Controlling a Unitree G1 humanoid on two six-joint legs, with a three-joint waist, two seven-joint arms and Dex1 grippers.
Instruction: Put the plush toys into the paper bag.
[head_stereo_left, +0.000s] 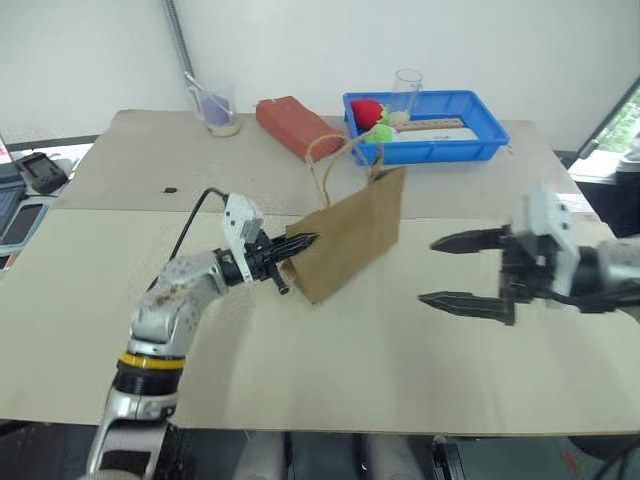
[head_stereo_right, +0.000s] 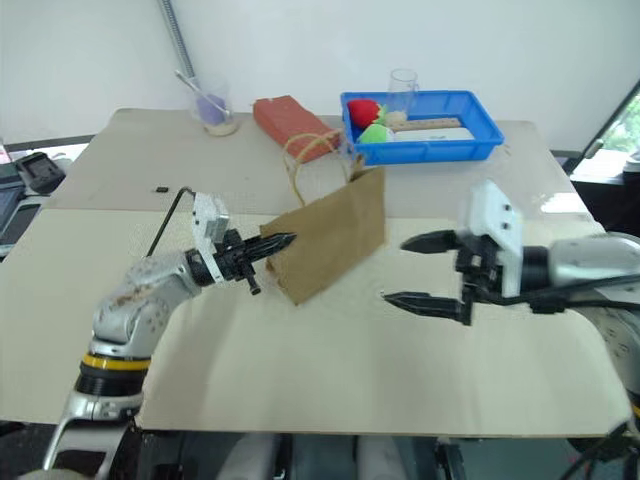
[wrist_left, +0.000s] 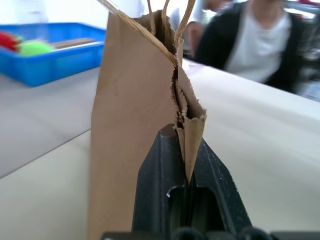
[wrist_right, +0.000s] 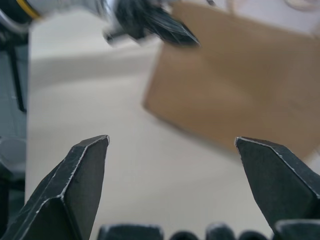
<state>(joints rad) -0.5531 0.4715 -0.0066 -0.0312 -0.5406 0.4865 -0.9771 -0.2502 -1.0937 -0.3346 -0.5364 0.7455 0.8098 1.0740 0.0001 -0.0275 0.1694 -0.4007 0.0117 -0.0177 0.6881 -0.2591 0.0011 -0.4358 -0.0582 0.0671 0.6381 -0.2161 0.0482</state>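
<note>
The left claw (head_stereo_left: 300, 243) is clenched on the torn top edge of the paper bag (head_stereo_left: 352, 235). The right claw (head_stereo_left: 455, 270) stands released beside it. The paper is light and tears easily; grip a folded edge or the twine handles (head_stereo_left: 330, 150).

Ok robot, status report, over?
Left gripper shut on paper bag edge. Right gripper open, empty. Bag between them.

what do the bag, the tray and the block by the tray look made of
Bag: brown kraft paper, matte; its pinched edge looks creased and torn in the left wrist view, with twine-like handles. Tray: likely moulded plastic, glossy even blue with a rolled rim. Block: reddish-brown with a dull, rough-looking face; maybe brick or foam, hard to tell.
</note>
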